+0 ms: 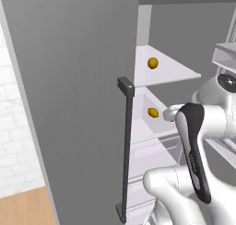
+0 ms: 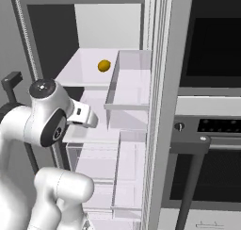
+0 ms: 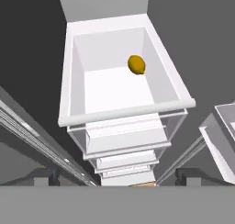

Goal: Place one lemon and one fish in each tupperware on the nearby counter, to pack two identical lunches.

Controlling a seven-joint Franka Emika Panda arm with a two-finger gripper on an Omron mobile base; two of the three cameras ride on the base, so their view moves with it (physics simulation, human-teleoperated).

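The fridge stood open, with its big grey door swung out to the left. A dark bar handle ran down the edge of the door.

Inside the fridge were white shelves. One lemon sat on the upper shelf. A second lemon sat on the shelf below it, in a white tray with low walls. From the right side, the top lemon could be seen near the middle of its shelf, and clear bins hung on the inside of the right door.

The robot's white arm reached up in front of the fridge, toward the lower shelf. In the hand view, the camera looked down into the white tray. The lemon lay toward the far right of that tray, close to the side wall. It lay alone and nothing was touching it. Below the tray, clear drawers were stacked one under another.

The gripper was spread wide and held nothing. Its two dark fingertips showed far apart at the bottom of the hand view, one on each side. They were well apart from the lemon.

To the right of the fridge was a dark oven with a bar handle and a small knob.
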